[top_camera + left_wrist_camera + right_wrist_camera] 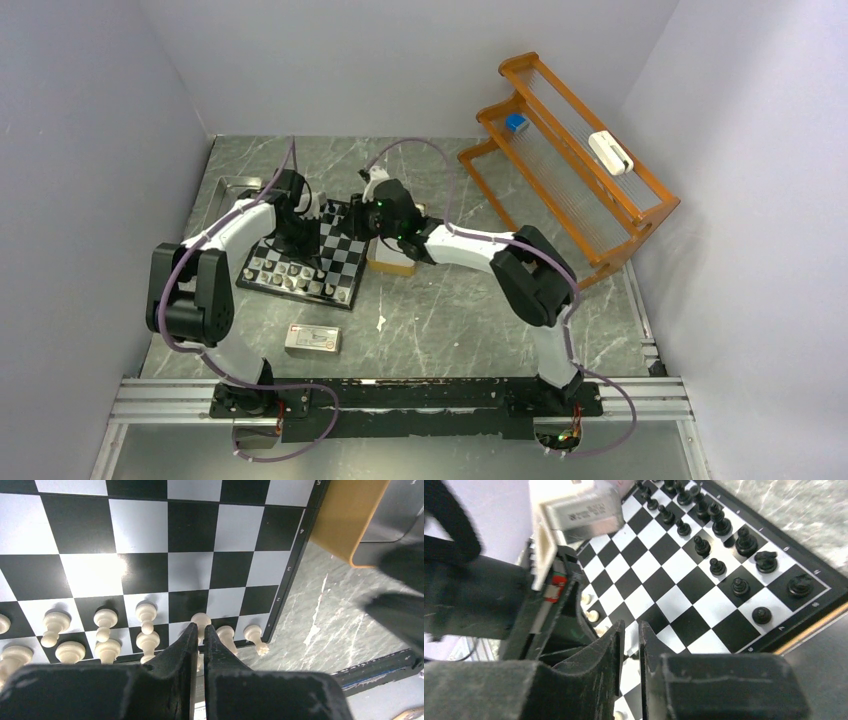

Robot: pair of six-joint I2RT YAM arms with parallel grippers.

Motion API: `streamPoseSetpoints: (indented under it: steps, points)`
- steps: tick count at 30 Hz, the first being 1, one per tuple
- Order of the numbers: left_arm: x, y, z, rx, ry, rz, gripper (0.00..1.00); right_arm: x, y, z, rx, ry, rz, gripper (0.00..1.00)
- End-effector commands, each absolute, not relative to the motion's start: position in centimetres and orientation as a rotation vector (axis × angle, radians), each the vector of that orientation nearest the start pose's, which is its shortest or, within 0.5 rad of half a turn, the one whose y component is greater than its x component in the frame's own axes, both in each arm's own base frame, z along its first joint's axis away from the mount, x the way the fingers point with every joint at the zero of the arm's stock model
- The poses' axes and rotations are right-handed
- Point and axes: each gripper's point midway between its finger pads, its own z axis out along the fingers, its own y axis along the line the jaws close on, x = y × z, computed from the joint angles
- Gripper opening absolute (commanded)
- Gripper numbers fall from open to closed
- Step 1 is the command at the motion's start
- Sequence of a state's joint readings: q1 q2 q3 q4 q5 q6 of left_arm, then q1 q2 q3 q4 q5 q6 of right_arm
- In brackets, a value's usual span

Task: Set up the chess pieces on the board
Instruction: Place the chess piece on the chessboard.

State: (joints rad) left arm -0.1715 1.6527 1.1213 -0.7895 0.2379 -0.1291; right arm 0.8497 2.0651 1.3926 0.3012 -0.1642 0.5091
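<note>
The board (345, 255) lies on the left part of the table, black and white checks with a black rim. Pale pieces (105, 630) stand in two rows along its near edge, and black pieces (724, 555) stand in two rows along its far edge. My left gripper (199, 628) is over the near right corner of the board (240, 530). Its fingers are closed beside a pale pawn (201, 620) that stands in the pawn row. My right gripper (631, 626) hovers over the board (674, 575) with its fingers almost together and nothing between them. In the top view the left gripper (312, 262) and the right gripper (362, 218) are close together.
A tan box (392, 262) sits against the board's right side, and it also shows in the left wrist view (350, 515). A white-and-red carton (313, 340) lies in front of the board. An orange rack (570, 160) stands at the back right. Grey walls enclose the table.
</note>
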Motion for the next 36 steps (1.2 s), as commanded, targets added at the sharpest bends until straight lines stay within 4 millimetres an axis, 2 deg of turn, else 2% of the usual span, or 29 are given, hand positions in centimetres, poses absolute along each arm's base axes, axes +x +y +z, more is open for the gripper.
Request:
streamPoseSetpoints:
  steps: [1, 6, 7, 8, 9, 14, 22, 36]
  points:
    - [29.3, -9.6, 5.8, 0.1, 2.863, -0.352, 0.1, 35.2, 46.0, 16.5, -0.44, 1.922, 1.055, 0.24]
    - [29.1, -9.2, 5.5, 0.098, 2.865, -0.307, 0.1, 34.4, 43.9, 19.3, -0.409, 1.863, 1.05, 0.42]
    - [29.2, -9.2, 5.6, 0.098, 2.858, -0.307, 0.11, 34.0, 43.3, 19.9, -0.405, 1.85, 1.048, 0.51]
    - [29.3, -9.3, 5.6, 0.1, 2.852, -0.31, 0.11, 33.8, 43.0, 20.4, -0.404, 1.836, 1.047, 0.89]
    - [29.4, -9.4, 5.7, 0.099, 2.845, -0.311, 0.11, 33.5, 42.6, 21.0, -0.401, 1.823, 1.046, 0.98]
    - [29.9, -9.4, 5.8, 0.096, 2.808, -0.302, 0.11, 32.3, 40.7, 23.2, -0.391, 1.77, 1.041, 1.0]
    - [29.7, -9.4, 5.0, 0.121, 2.82, -0.283, 0.11, 31.1, 38.5, 25.5, -0.361, 1.7, 1.034, 1.0]
    - [29.4, -9.4, 4.8, 0.143, 2.82, -0.248, 0.16, 31.1, 37.9, 25.2, -0.374, 1.7, 0.997, 1.0]
